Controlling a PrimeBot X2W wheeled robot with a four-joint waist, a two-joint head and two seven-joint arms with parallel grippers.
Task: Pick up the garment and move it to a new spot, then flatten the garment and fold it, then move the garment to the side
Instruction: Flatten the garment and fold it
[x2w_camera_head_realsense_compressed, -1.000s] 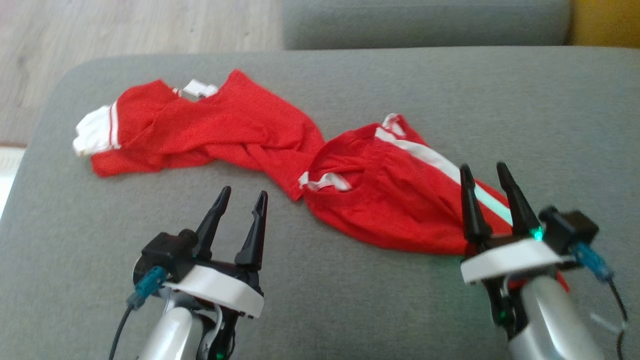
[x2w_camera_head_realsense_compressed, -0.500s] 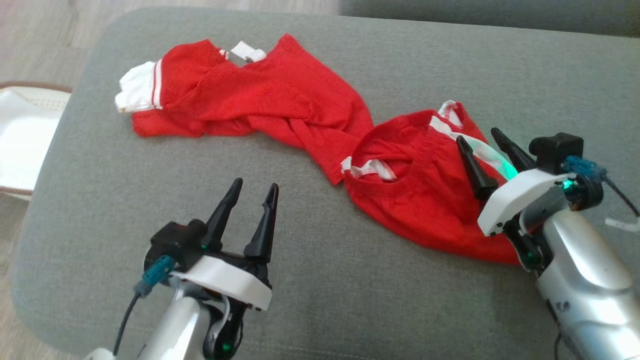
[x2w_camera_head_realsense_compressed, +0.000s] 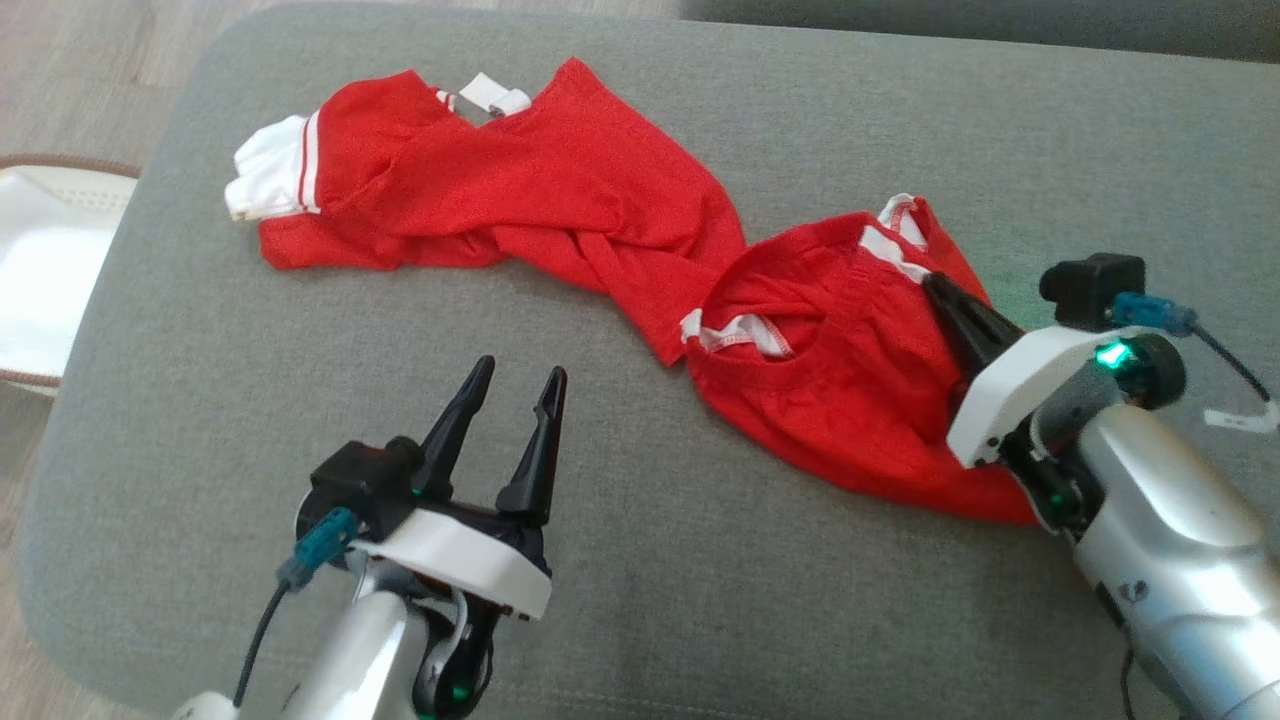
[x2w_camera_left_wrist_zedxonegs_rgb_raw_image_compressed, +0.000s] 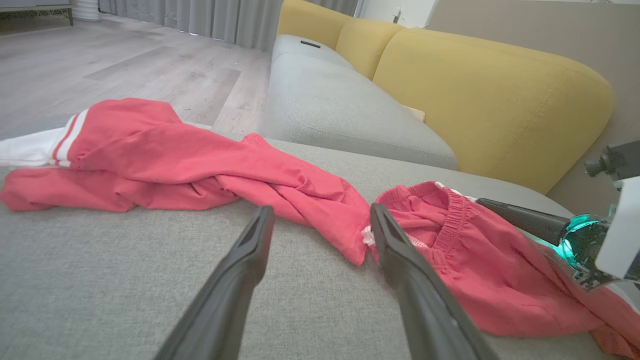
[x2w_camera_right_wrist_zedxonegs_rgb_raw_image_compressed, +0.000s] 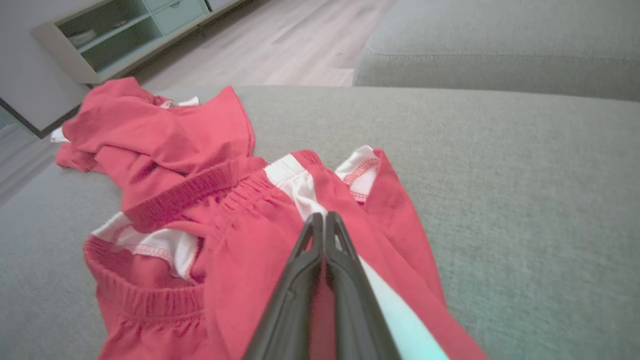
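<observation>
The red garment with white trim lies crumpled and twisted across the grey cushion. Its left bunch has a white cuff, its right bunch an elastic band and a white stripe. My right gripper leans down onto the right bunch, shut, with red cloth pinched between its fingers beside the stripe; the right wrist view shows the tips pressed together on the garment. My left gripper hovers open over bare cushion, short of the garment, with nothing between its fingers.
A grey sofa seat with yellow back cushions stands beyond the cushion. A white object lies on the wooden floor off the cushion's left edge. A low cabinet stands far off.
My right gripper tipped down onto the garment's right bunch and closed on the cloth by the white stripe. The head camera shifted. The left gripper stayed open and still.
</observation>
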